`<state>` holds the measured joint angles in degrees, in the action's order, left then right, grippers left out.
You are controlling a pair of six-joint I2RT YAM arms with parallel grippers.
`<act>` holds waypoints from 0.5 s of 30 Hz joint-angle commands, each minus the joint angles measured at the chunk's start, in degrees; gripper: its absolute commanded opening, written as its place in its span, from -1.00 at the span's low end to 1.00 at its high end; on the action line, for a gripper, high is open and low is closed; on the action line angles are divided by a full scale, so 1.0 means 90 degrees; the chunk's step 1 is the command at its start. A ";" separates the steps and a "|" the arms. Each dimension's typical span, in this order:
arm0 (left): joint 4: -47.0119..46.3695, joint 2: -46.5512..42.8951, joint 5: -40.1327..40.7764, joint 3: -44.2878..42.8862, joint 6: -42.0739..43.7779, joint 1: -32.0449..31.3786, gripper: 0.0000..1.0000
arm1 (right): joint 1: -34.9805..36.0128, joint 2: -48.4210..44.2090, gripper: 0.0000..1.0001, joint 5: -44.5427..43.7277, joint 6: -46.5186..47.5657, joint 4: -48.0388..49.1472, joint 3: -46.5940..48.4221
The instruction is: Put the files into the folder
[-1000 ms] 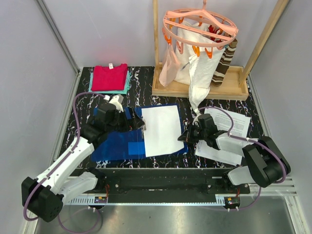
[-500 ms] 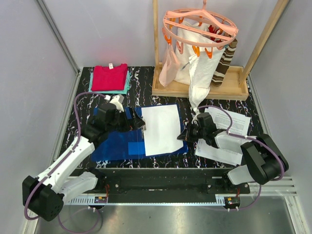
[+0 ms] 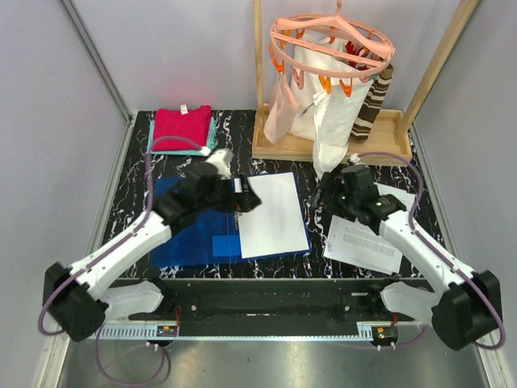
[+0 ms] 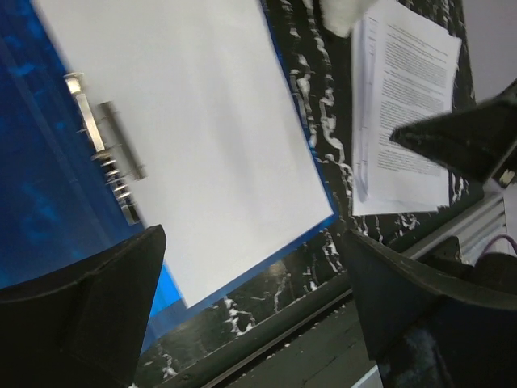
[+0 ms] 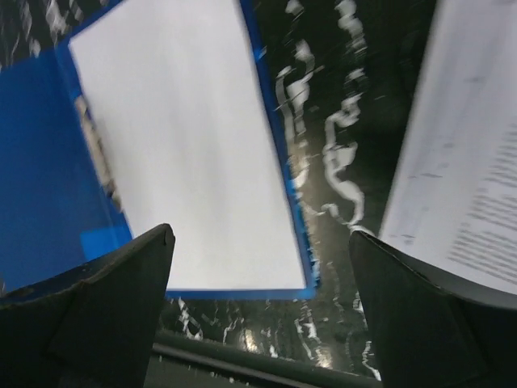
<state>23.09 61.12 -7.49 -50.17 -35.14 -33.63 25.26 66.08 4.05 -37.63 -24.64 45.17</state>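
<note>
The folder [image 3: 190, 234] lay open and flat on the black marbled table [image 3: 121, 194], near the middle and a little to the left. 1 white sheet [image 3: 275, 214] rested on its right half, its left edge beside the metal clip [image 4: 105, 158] along the spine. A thin blue border showed on the sheet's right and near sides. The rest of the files [image 3: 363, 242], printed with black text, lay on the table right of the folder, with a strip of bare table between. At least 2 sheets were fanned unevenly there, and the right arm crossed above them.

The left gripper [image 3: 246, 198] hung over the folder's spine at the sheet's far left corner. In the left wrist view its fingers [image 4: 89, 299] stood wide apart with nothing between them, only the sheet and folder below. The right gripper [image 3: 329, 194] hung over the strip of table between the folder and the files, toward the far side. In the right wrist view its fingers [image 5: 105, 299] were also spread wide and held nothing. That view showed the sheet on the left and the printed files at the right edge.

A folded red cloth [image 3: 182, 128] sat on a teal one at the far left corner. A wooden rack [image 3: 323, 149] with an orange peg hanger [image 3: 331, 40] and hanging garments stood at the far right.
</note>
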 commanded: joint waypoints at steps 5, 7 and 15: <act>-0.1101 0.3309 0.0052 -0.2701 0.0348 -0.2248 0.79 | -0.2196 -0.0224 1.00 -0.1838 0.0000 -0.1940 0.0479; -0.1257 0.4373 -0.0290 -0.3212 0.0466 -0.2405 0.68 | -0.2667 -0.0253 0.99 -0.1886 0.0020 -0.1842 0.0470; -0.1179 0.7064 -0.0780 -0.5751 0.0369 -0.3060 0.23 | -0.4979 0.0059 0.86 -0.1849 -0.0126 -0.1062 0.0294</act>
<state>13.72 118.67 -10.90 -92.64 -32.47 -59.11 -11.03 64.42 -12.43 -38.06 -38.09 48.51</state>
